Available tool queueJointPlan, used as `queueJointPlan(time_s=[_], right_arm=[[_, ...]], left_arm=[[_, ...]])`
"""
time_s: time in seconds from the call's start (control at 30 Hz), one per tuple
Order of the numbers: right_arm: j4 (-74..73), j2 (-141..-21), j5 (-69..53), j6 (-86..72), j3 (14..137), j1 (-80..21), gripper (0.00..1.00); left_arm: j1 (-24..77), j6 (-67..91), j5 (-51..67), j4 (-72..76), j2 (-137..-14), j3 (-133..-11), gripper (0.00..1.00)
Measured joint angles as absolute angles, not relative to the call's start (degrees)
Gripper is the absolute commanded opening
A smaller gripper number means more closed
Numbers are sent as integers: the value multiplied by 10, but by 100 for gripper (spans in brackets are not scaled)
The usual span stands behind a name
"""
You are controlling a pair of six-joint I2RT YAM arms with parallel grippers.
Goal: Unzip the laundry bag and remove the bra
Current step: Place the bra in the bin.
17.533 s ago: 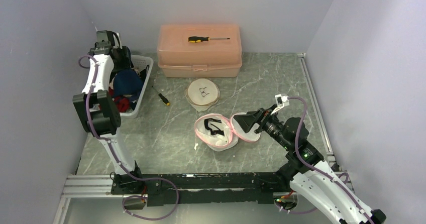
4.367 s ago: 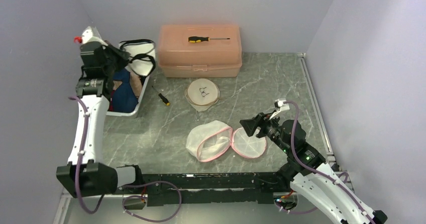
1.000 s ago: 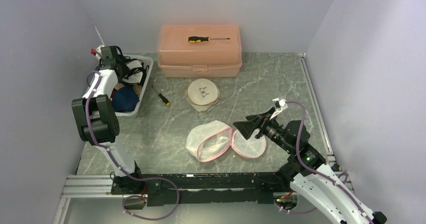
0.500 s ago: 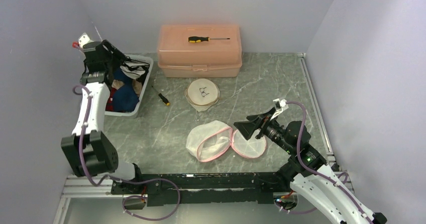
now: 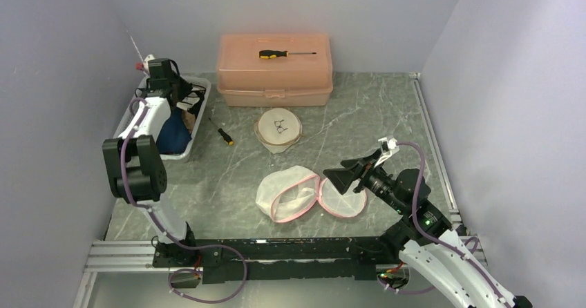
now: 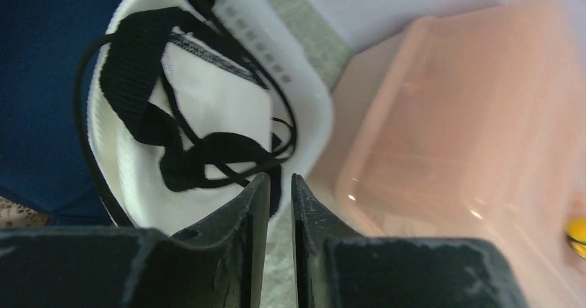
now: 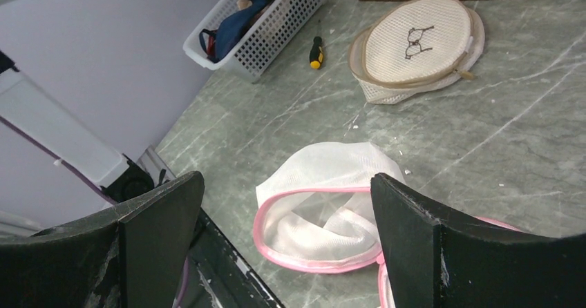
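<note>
- Left arm folded sharply, its forearm reaching back to the far left corner; the left gripper [image 5: 177,91] dips over the white basket [image 5: 178,156], jaws almost together with a thin slit between them; whether they pinch anything cannot be told
- Bra [image 6: 207,114], white with black straps, lies in the basket at the fingertips
- Laundry bag [image 5: 287,192] lies unzipped on the table
- Right arm stretches low from the near right corner; the right gripper [image 7: 287,180] is spread wide over the bag, holding nothing

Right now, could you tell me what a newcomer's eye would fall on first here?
The pink-trimmed mesh laundry bag lies unzipped front and centre, the right gripper above it with jaws wide. At the far left, a white bra with black straps sits in the white basket, beyond the left gripper.
</note>
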State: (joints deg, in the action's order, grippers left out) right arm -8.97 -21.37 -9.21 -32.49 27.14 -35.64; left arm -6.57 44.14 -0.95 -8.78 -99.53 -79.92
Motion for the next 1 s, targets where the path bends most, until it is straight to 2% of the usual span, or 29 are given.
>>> queueJointPlan(time_s=[0.27,0.7,1.0], right_arm=[[-109,-194,-82,-315,271,-356,95],[-129,-187,-75,-310,271,-356,95],[-140,-194,-69,-301,274,-356,96]], left_arm=[[-68,442,-90,-131,-1035,-800,19],[-80,447,-134,-139,-1035,-725,22],[-82,442,-119,-141,-973,-706,49]])
